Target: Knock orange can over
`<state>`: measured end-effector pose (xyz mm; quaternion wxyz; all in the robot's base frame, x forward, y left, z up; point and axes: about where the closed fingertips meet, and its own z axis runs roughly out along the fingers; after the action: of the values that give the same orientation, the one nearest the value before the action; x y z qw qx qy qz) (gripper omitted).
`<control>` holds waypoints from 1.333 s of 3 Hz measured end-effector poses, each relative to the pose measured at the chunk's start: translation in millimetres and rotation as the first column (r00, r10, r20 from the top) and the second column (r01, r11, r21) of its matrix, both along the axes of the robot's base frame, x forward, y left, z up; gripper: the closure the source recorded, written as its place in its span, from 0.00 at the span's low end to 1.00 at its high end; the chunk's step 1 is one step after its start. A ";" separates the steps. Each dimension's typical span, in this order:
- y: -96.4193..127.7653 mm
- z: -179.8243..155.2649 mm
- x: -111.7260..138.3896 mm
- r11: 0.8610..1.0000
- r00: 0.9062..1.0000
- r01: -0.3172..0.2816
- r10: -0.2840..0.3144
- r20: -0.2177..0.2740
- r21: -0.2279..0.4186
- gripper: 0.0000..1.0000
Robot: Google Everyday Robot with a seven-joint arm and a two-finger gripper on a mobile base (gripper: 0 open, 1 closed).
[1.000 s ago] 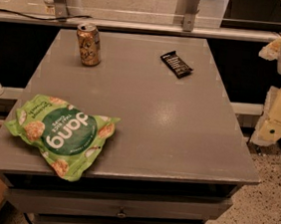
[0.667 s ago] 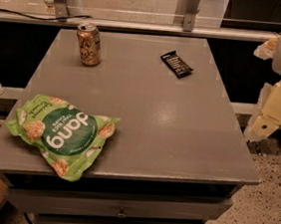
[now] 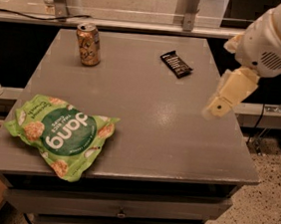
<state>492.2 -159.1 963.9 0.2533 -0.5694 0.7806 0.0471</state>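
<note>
**Approach step: can not yet reached**

Your orange can (image 3: 88, 44) stands upright at the table's (image 3: 143, 134) far-left corner. The gripper (image 3: 220, 103) hangs over the right edge, well apart; it's spread wide open. Next, reach across and push it sideways.

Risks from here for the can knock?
1. The gripper hangs over the right edge of the table, and the black snack bar lies near the line from it to the orange can; a low sweep could shove the bar.
2. The can stands near the far-left corner, so a hard push might roll it off.
</note>
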 end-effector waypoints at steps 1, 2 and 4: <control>33.9 -9.2 21.7 0.994 0.999 -0.017 0.013 0.038 0.104 0.00; 65.9 -23.7 38.8 0.972 0.999 -0.027 0.016 0.049 0.233 0.00; 100.0 -31.8 46.1 0.927 0.999 -0.028 0.016 0.035 0.373 0.00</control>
<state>538.3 -59.1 932.1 0.3687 -0.5203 0.7468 0.1887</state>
